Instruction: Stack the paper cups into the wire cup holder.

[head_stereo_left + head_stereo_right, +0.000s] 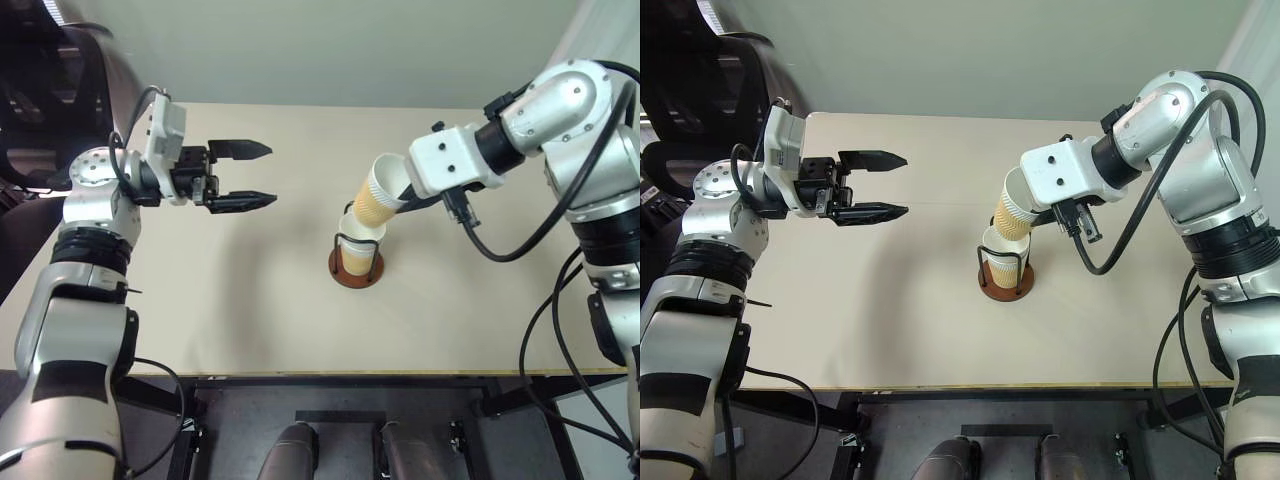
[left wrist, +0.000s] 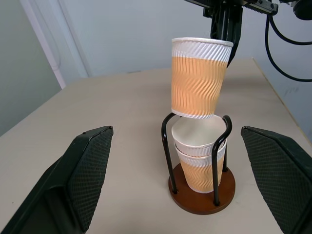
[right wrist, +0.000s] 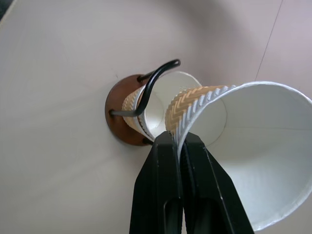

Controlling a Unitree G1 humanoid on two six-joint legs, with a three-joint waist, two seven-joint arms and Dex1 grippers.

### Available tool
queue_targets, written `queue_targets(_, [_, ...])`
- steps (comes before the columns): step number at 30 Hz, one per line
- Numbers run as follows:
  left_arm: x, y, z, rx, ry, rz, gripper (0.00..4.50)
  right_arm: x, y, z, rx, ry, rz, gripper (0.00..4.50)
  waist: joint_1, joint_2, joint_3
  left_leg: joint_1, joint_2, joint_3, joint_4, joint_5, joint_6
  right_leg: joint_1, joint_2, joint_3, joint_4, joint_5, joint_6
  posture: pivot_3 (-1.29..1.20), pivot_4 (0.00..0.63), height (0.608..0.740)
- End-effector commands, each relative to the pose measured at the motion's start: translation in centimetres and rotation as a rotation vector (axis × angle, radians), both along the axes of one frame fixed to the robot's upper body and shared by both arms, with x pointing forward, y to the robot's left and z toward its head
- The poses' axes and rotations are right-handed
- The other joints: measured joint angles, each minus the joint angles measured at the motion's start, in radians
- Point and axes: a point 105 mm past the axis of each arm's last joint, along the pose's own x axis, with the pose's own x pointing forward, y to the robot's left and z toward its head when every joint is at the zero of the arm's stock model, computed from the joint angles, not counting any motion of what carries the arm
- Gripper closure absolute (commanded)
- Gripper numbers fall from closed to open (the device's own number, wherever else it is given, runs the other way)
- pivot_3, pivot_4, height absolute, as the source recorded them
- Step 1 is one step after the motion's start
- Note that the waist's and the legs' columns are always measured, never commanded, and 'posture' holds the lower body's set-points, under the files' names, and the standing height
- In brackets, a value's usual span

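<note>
My right gripper (image 3: 179,140) is shut on the rim wall of one paper cup (image 1: 378,195), one finger inside and one outside. That cup hangs tilted, its bottom just over the mouth of the cups below. Two more paper cups (image 2: 197,161) sit nested inside the wire cup holder (image 2: 168,146), whose round brown base (image 1: 355,277) rests mid-table. Well off to the left of the holder, my left gripper (image 1: 272,175) is open and empty, raised above the table and pointing toward the holder. Its fingers (image 2: 92,170) frame the holder from a distance.
The beige table (image 1: 250,300) is bare around the holder. Its front edge (image 1: 350,372) runs close to me, and a pale wall stands behind its far edge. A black chair (image 1: 700,70) is at the far left.
</note>
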Motion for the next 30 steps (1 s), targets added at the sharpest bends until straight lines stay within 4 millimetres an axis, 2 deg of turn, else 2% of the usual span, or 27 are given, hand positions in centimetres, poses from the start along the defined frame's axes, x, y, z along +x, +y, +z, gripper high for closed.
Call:
queue_targets(1, [-0.5, 0.0, 1.5, -0.004, -0.050, -0.031, 0.00, -0.2, -0.4, 0.0, -0.031, -0.024, 0.007, 4.46, 0.000, 0.000, 0.000, 0.000, 0.000, 0.000, 0.000, 0.000, 0.000, 0.000, 0.000, 0.000, 0.000, 0.000, 0.000, 0.00, 0.150, 0.740])
queue_targets(13, [-0.5, -0.2, 1.4, 0.001, -0.048, -0.034, 0.00, -0.7, 0.0, -1.1, -0.045, 0.000, 0.029, 4.46, -0.001, 0.000, 0.000, 0.000, 0.000, 0.000, 0.000, 0.000, 0.000, 0.000, 0.000, 0.000, 0.000, 0.000, 0.000, 0.00, 0.150, 0.740])
queue_targets(25, [-0.4, -0.4, 1.3, 0.005, -0.044, -0.039, 0.00, -0.6, 1.5, -0.9, -0.009, -0.018, 0.055, 4.46, -0.002, 0.000, 0.000, 0.000, 0.000, 0.000, 0.000, 0.000, 0.000, 0.000, 0.000, 0.000, 0.000, 0.000, 0.000, 0.00, 0.150, 0.740])
queue_targets(30, [-0.4, -0.4, 1.2, 0.008, -0.043, -0.040, 0.00, -0.5, 1.6, -1.1, -0.012, -0.024, 0.055, 4.46, -0.002, 0.000, 0.000, 0.000, 0.000, 0.000, 0.000, 0.000, 0.000, 0.000, 0.000, 0.000, 0.000, 0.000, 0.000, 0.00, 0.150, 0.740])
